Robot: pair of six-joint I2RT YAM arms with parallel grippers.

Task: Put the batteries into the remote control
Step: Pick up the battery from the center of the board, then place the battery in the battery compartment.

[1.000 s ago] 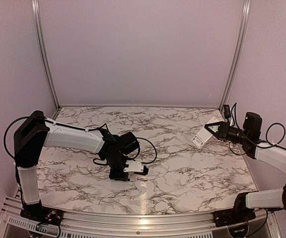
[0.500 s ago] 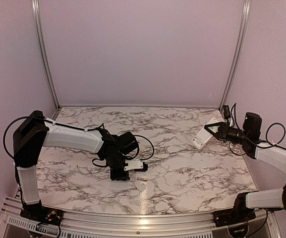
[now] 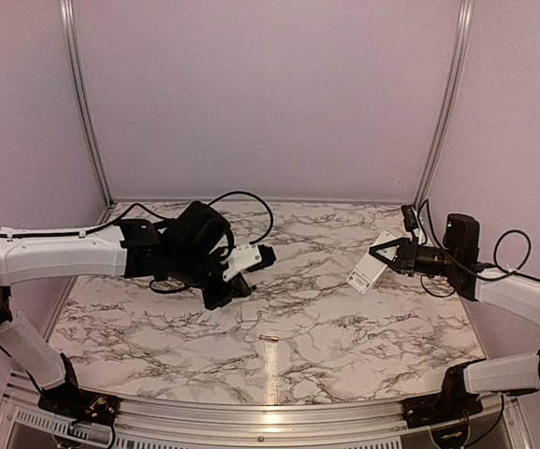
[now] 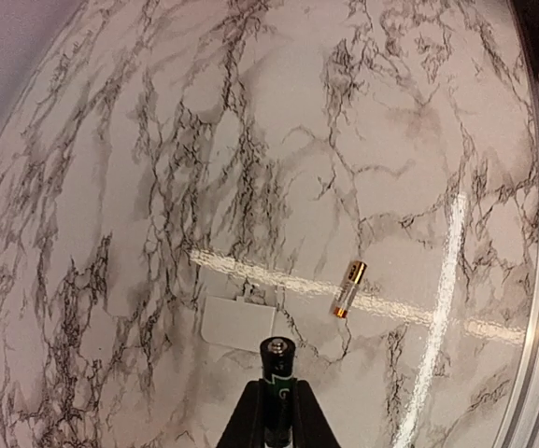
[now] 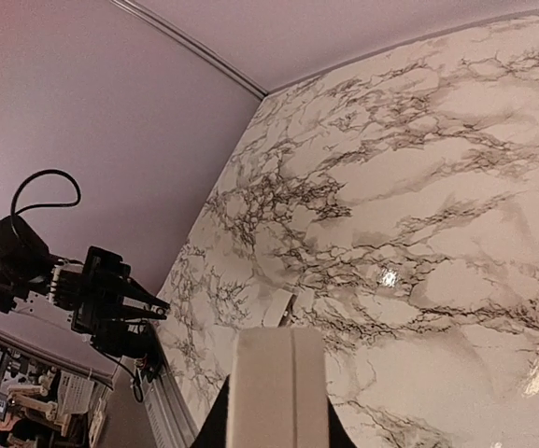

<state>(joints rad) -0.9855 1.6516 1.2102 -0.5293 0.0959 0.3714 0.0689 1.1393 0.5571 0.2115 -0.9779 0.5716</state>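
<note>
A black and green battery (image 4: 277, 378) stands upright between the fingers of my left gripper (image 4: 276, 415), which is shut on it. That gripper (image 3: 262, 254) hangs above the table's left middle. A second battery (image 4: 348, 288), gold-ended, lies on the marble (image 3: 269, 338) below. My right gripper (image 3: 384, 254) is shut on the white remote control (image 3: 367, 267), held in the air at the right and slanting down to the left. In the right wrist view the remote control (image 5: 276, 383) fills the space between the jaws, showing its narrow end.
A small white flat cover piece (image 4: 236, 322) lies on the marble table (image 3: 344, 318) beside the loose battery, and shows too in the right wrist view (image 5: 278, 306). A metal rail (image 3: 251, 412) runs along the table's near edge. Lilac walls enclose the back and sides.
My left arm has risen off the table and swung back and right with a battery in its jaws. My right gripper has carried the remote control slightly left and down.
</note>
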